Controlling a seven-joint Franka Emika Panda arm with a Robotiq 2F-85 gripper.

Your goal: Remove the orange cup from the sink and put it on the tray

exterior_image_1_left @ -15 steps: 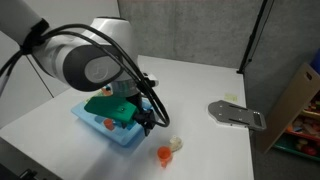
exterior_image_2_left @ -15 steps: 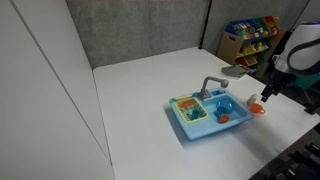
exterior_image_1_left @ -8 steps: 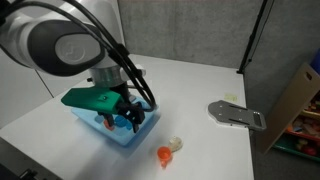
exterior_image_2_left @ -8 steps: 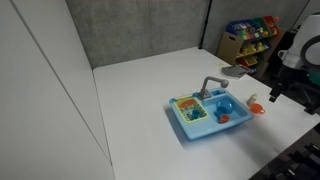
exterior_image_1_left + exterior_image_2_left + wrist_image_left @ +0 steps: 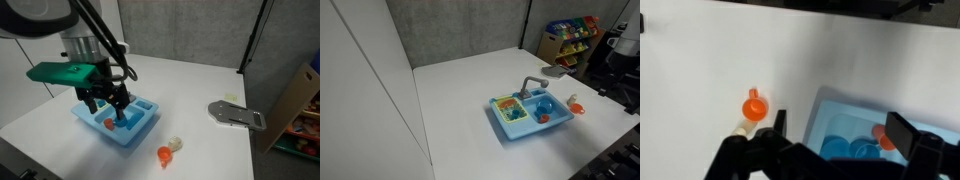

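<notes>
Starting with an exterior view, the orange cup point(image 5: 163, 155) is seen outside the sink point(image 5: 138, 130), on the white table point(image 5: 190, 80) to the near right of the sink's corner and apart from it. A beige lump point(image 5: 176, 144) lies just beside the cup on its far side. The cup reads as squat and rounded here, and its long axis cannot be told at this size. The gripper point(image 5: 110, 103) hangs over the left part of the sink, its dark fingers spread with nothing held between them. A small red piece point(image 5: 108, 124) is seen in the basin below. A grey tray point(image 5: 238, 115) lies flat on the table, well apart to the right.

In an exterior view, the cup point(image 5: 572, 106) is found on the table just right of the sink point(image 5: 520, 132), whose grey faucet point(image 5: 532, 86) rises at the far side. Print on the coloured packs of a shelf point(image 5: 570, 40) is too small to be read.

In the wrist view, the cup point(image 5: 755, 106) is seen from above as a round shape with a small tab pointing to the picture's top edge. It is left of the sink point(image 5: 855, 115) and apart from it. The gripper point(image 5: 840, 125) is spread wide and empty, with the sink's corner between its fingers point(image 5: 777, 122).
</notes>
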